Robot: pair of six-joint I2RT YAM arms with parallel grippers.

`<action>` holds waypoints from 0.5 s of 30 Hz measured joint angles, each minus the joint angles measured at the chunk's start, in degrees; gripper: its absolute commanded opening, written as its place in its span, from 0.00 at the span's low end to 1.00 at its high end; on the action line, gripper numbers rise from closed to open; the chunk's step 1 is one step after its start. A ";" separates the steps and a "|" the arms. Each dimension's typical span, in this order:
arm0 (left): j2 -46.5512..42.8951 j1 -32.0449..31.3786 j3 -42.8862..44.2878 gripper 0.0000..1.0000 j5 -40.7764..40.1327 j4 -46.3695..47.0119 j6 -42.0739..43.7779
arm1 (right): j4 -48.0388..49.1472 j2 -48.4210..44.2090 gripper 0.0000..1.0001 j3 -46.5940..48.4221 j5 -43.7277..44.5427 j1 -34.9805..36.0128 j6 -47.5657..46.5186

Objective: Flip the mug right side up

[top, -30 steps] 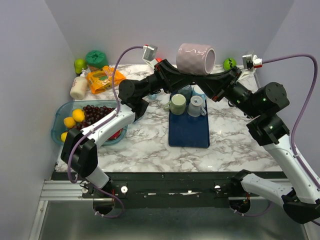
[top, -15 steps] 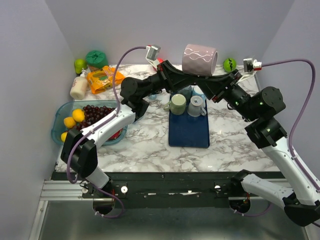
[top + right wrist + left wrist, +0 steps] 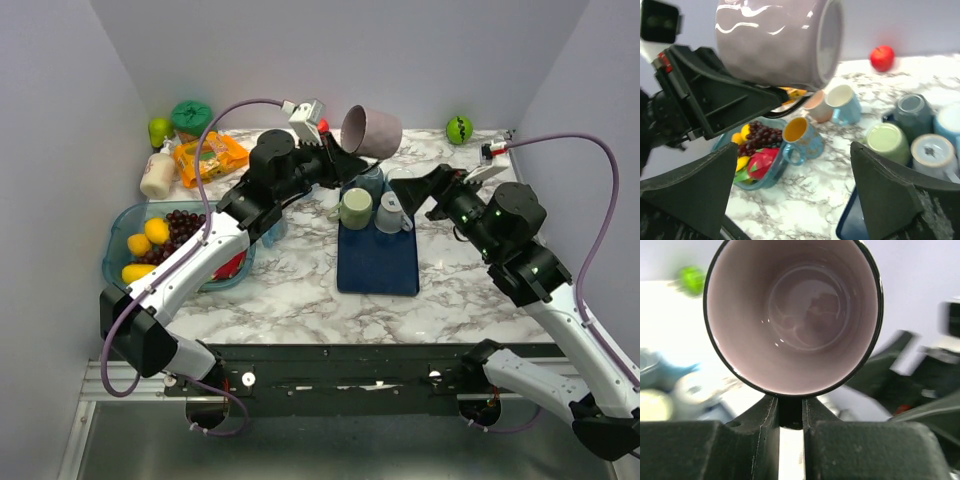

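— Upper centre of the overhead view: pink mug (image 3: pixel 375 130) aloft, on its side, mouth facing left. Well clear of the marble table (image 3: pixel 300 290).
— Held by what?
— Left gripper (image 3: pixel 340 158). Wrist view: both fingers (image 3: pixel 759 426) clamped on the wall at the bottom of the rim, camera looking straight into the glossy inside.
— Right gripper (image 3: pixel 425 190)?
— Jaws spread wide, holding nothing. Sits right of and below the mug in the overhead view, apart from it. Its own camera has the mug in the upper left of frame, lying sideways, pale wavy lines on the outer wall.
— Beneath the mug?
— Blue mat (image 3: pixel 378 265), centre of frame, with a green cup (image 3: pixel 355 208) and a white cup (image 3: pixel 392 212) side by side, both apparently bottom-up. Bluish cup (image 3: pixel 370 185) just behind those two, partly hidden. Fruit bowl (image 3: pixel 112 255) at left edge, grapes and yellow fruit in it. Green ball (image 3: pixel 459 127) at the back wall, upper right.
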 measured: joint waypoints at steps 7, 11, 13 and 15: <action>-0.81 0.00 1.27 0.00 -17.14 -23.41 13.51 | -8.83 -1.05 1.00 -0.63 10.58 0.02 0.66; -0.57 0.02 1.07 0.00 -25.35 -32.30 17.29 | -12.00 0.52 1.00 -0.61 12.92 0.02 0.68; -0.24 0.02 0.50 0.00 -28.61 -34.36 18.45 | -13.20 1.90 1.00 -0.61 13.42 0.02 0.70; 0.66 0.02 -0.20 0.00 -31.15 -35.76 18.95 | -14.16 3.58 1.00 -0.55 13.77 0.02 0.70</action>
